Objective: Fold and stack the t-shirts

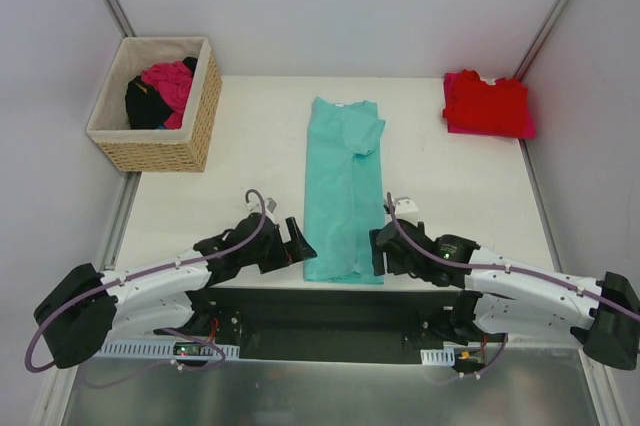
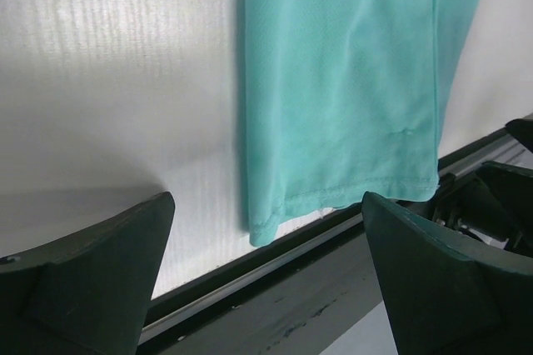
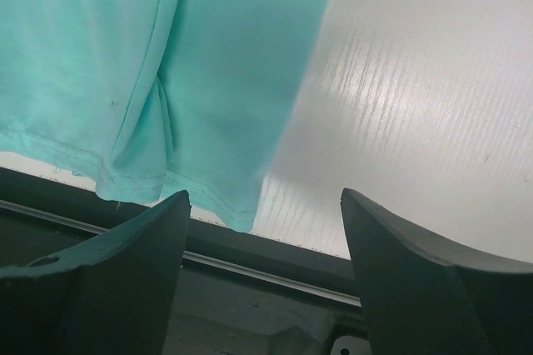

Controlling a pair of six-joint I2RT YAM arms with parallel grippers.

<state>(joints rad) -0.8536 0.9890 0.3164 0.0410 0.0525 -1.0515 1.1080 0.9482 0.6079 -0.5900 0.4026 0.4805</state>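
A teal t-shirt (image 1: 345, 186) lies folded lengthwise into a long strip down the middle of the white table, its hem at the near edge. My left gripper (image 1: 300, 244) stands open just left of the hem's left corner (image 2: 265, 230), nothing between its fingers. My right gripper (image 1: 378, 251) is open too, just right of the hem's right corner (image 3: 237, 205), apart from the cloth. A red t-shirt (image 1: 485, 103) lies folded at the table's far right corner, with a magenta-pink one (image 1: 524, 128) showing under it.
A wicker basket (image 1: 160, 141) at the far left holds pink cloth (image 1: 170, 81) and black cloth (image 1: 145, 106). The table's near edge (image 2: 275, 259) with its dark metal rail runs right under both grippers. Grey walls enclose the table.
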